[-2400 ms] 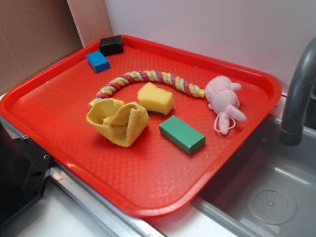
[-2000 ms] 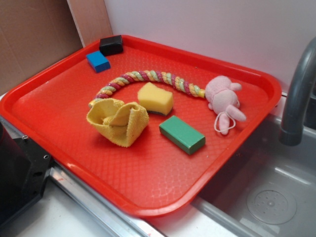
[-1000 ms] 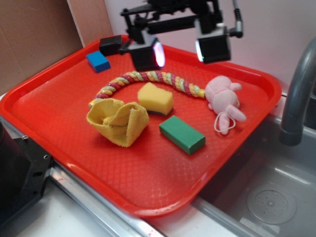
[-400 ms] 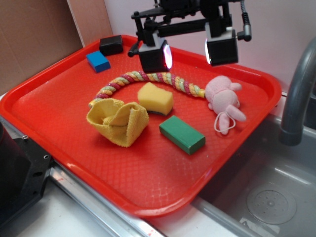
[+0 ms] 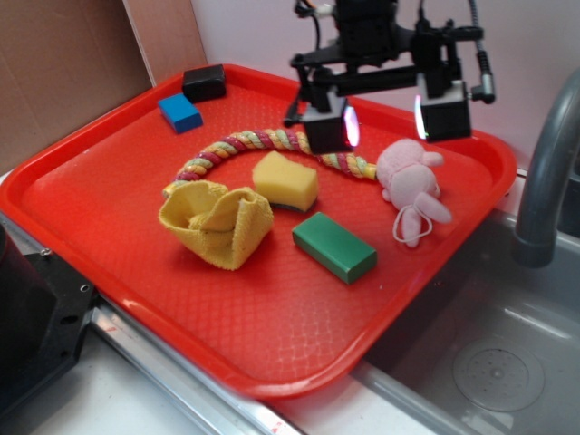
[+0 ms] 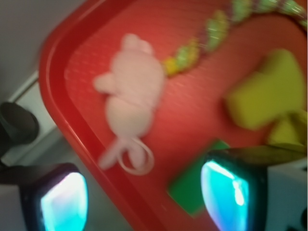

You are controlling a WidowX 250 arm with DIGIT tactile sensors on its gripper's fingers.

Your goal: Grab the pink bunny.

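A red tray (image 5: 109, 195) fills most of the exterior view, set beside a steel sink (image 5: 489, 335) with a grey tap (image 5: 546, 172). The gripper (image 5: 388, 122) hangs above the tray's far right part, its two fingers spread wide, holding nothing; one finger (image 5: 331, 125) sits over the rope's end, the other (image 5: 444, 111) above and just behind the toy.

The braided rope (image 5: 263, 142) curves across the middle of the tray, its yellow-banded end almost touching the bunny's body. A crumpled yellow cloth (image 5: 217, 222) lies toward the front, with a yellow sponge (image 5: 285, 181) just beside it and a green block (image 5: 334, 246) near the front right. A black block (image 5: 204, 82) and a blue block (image 5: 180, 112) sit close together in the far left corner.

The pink bunny (image 5: 410, 184) lies flat near the tray's right rim, its long axis running from the feet at the far end toward the front edge, with the white string loop (image 5: 405, 227) at the near end. In the blurred wrist view the bunny (image 6: 134, 94) lies between the fingertips, nothing on top of it.

Since 0.4 s ago the gripper has shifted right toward the bunny; everything on the tray lies as before.
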